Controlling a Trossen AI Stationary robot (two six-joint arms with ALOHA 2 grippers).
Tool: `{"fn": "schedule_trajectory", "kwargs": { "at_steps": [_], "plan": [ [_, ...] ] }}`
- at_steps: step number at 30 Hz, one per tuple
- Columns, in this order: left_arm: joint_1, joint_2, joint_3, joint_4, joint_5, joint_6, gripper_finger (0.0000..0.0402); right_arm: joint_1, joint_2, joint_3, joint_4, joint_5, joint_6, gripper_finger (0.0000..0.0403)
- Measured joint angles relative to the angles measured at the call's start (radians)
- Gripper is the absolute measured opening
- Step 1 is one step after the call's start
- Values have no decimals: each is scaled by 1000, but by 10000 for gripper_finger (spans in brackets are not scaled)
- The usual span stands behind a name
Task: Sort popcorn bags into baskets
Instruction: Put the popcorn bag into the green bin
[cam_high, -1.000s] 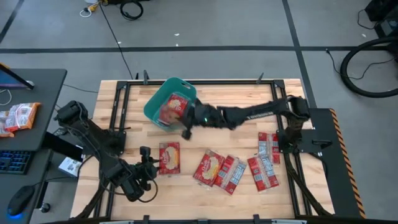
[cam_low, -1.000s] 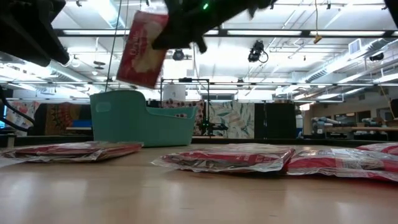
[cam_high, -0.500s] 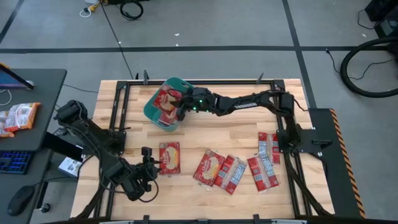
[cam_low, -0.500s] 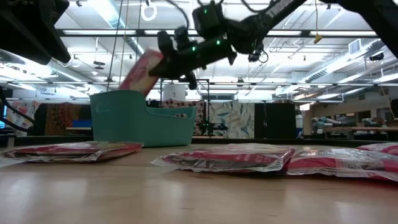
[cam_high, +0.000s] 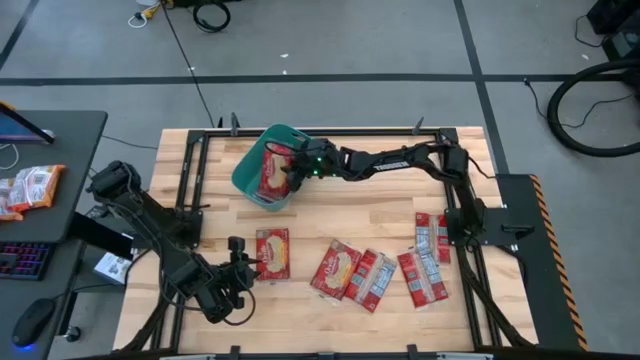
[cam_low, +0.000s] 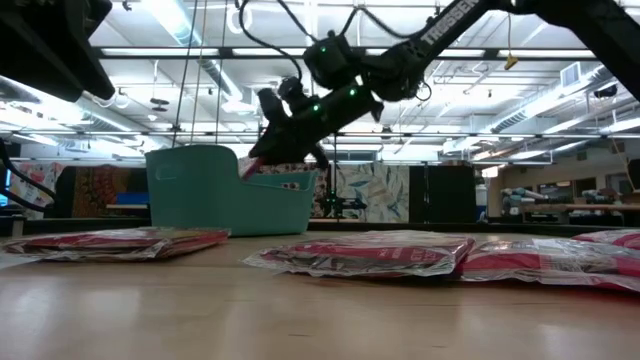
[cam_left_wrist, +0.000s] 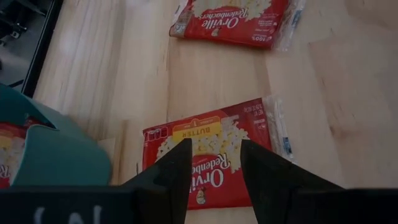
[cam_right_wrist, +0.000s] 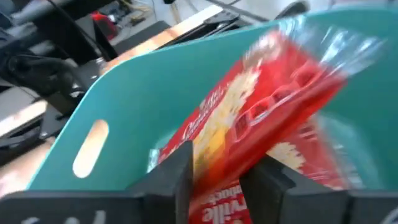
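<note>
The teal basket (cam_high: 246, 181) stands near the table's far edge, left of the middle. My right gripper (cam_high: 293, 172) hangs open over it, slanting down into it in the low view (cam_low: 272, 150). A red popcorn bag (cam_high: 271, 170) lies tilted inside the basket just past the fingers (cam_right_wrist: 249, 124), its top corner showing above the rim (cam_low: 256, 164). Whether the fingers still touch it I cannot tell. My left gripper (cam_high: 245, 268) waits open at the near left, beside another red bag (cam_left_wrist: 214, 158) lying flat on the table.
Several more red bags lie flat on the near and right part of the table (cam_high: 335, 268) (cam_high: 372, 280) (cam_high: 420, 275) (cam_high: 432, 236). More red print shows deeper in the basket (cam_right_wrist: 311, 168). Orange-and-white packets (cam_high: 30, 187) sit on a side desk left of the table.
My right gripper has carried the red bag a little toward the far side, over the basket, and come down tipping into it. The bag hung high below the fingers; now it has dropped inside the basket, only a corner above the rim.
</note>
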Motion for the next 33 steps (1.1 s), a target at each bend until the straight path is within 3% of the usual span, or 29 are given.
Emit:
{"fn": "schedule_trajectory", "kwargs": {
  "at_steps": [7, 11, 16, 19, 23, 27, 33],
  "plan": [
    [2, 0, 0, 3, 0, 2, 141, 20, -106, 0, -170, 200, -103, 150],
    [13, 0, 0, 5, 2, 12, 141, 47, -169, 0, -262, 226, -152, 149],
    [41, 20, 1, 27, 119, 18, 141, 149, -222, 1, -387, 217, -292, 149],
    [58, 56, 1, 58, 189, 26, 142, 228, -231, 1, -499, 281, -315, 149],
    [42, 117, 1, 57, 259, 138, 150, 322, -235, 1, -627, 383, -301, 149],
    [6, 174, 1, 53, 264, 303, 180, 412, -235, 0, -687, 446, -239, 149],
    [-20, 247, 1, 23, 155, 481, 234, 536, -235, 0, -701, 597, -194, 149]
  ]
}}
